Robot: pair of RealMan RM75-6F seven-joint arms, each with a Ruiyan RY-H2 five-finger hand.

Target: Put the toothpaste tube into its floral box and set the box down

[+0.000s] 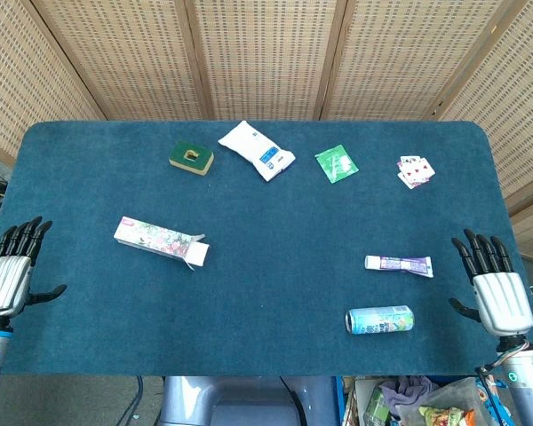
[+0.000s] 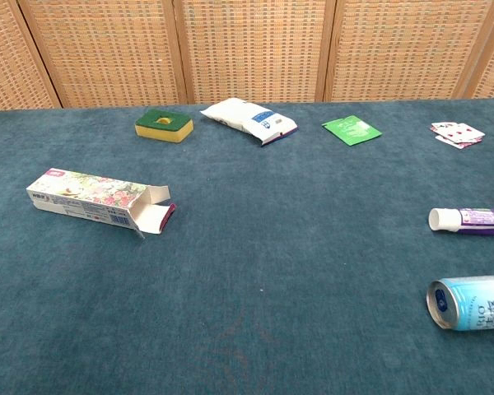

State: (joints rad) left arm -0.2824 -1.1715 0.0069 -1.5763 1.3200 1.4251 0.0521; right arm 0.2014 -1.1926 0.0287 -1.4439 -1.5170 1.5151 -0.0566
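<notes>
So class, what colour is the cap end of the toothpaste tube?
White, on a purple-printed toothpaste tube; the chest view shows it best.

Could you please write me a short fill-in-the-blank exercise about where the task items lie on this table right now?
1. The floral box lies with its end flap ____.
2. The toothpaste tube lies nearer the robot's ____ hand.
3. The can near the tube lies on its ____.
4. The left hand holds ____.

Missing words: open; right; side; nothing
</notes>
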